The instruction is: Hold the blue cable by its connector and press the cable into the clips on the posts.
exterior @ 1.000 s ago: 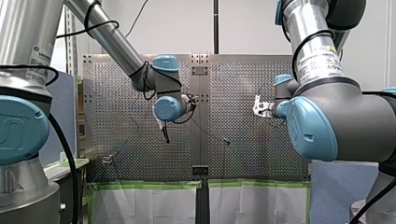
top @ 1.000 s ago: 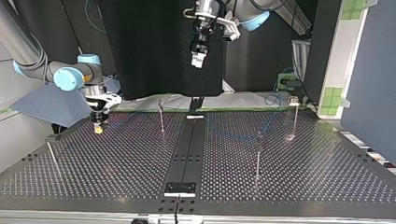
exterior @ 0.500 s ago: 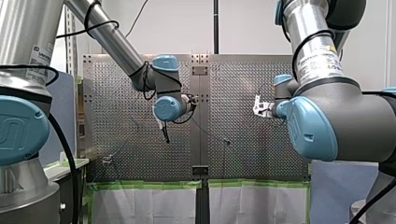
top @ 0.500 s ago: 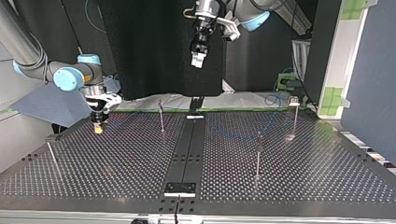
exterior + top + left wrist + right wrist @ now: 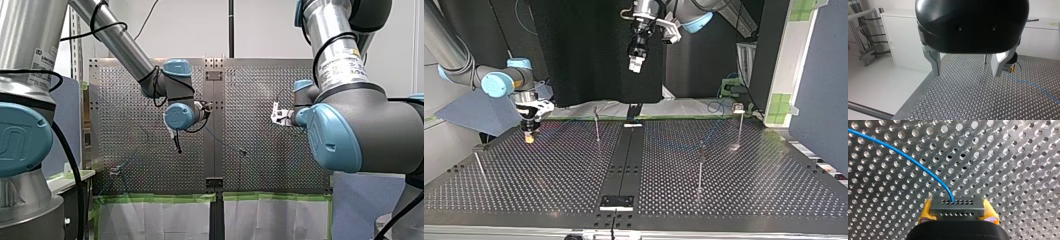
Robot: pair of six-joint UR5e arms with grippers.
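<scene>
The right gripper's [image 5: 958, 211] 2 yellow fingers [image 5: 927, 210] are pinching the connector [image 5: 957, 205] just above the counter [image 5: 1023, 157], blue cable [image 5: 910, 160] trailing slack (left gripper [image 5: 966, 67] hanging spread, empty); tugging toward the posts [image 5: 700, 167] risks twisting it loose.

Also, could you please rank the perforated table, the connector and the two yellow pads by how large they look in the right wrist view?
1. perforated table, filling most of the view
2. connector, a broad grey block
3. yellow pads, the two looking alike, so unranked against each other
</scene>
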